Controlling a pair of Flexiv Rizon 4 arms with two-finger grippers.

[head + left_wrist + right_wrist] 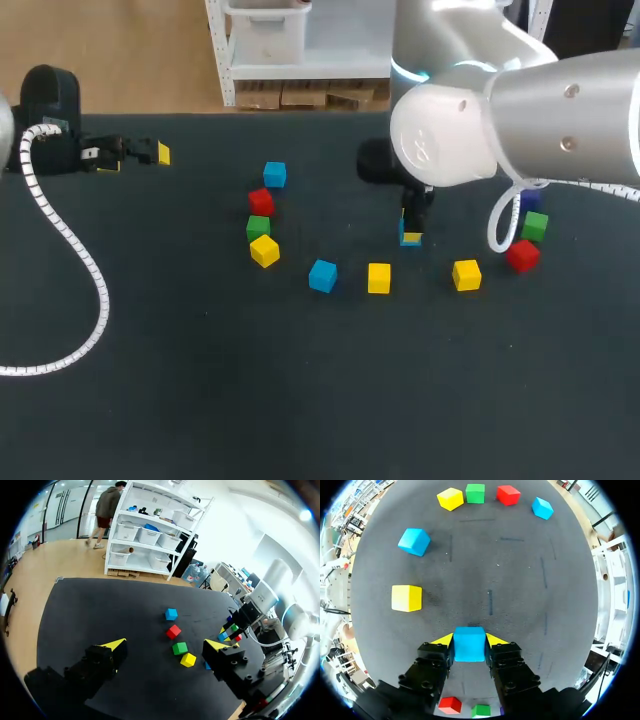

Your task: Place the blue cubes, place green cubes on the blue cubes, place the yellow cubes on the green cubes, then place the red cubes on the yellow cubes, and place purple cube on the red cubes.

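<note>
My right gripper (469, 639) is shut on a blue cube (469, 644), low over the mat near its middle; in the head view this cube (410, 238) shows just under the fingers. A line of blue (275, 175), red (261, 201), green (258, 228) and yellow (264, 250) cubes lies to the left. Another blue cube (322, 275) and two yellow cubes (378, 278) (466, 274) lie nearer the front. A red cube (522, 255) and a green cube (534, 225) sit at the right. My left gripper (165, 645) stands open and empty at the far left (150, 152).
A white coiled cable (70, 250) from the left arm trails over the left part of the black mat (300, 400). The right arm's big body (520, 110) hangs over the back right and hides what lies beneath it.
</note>
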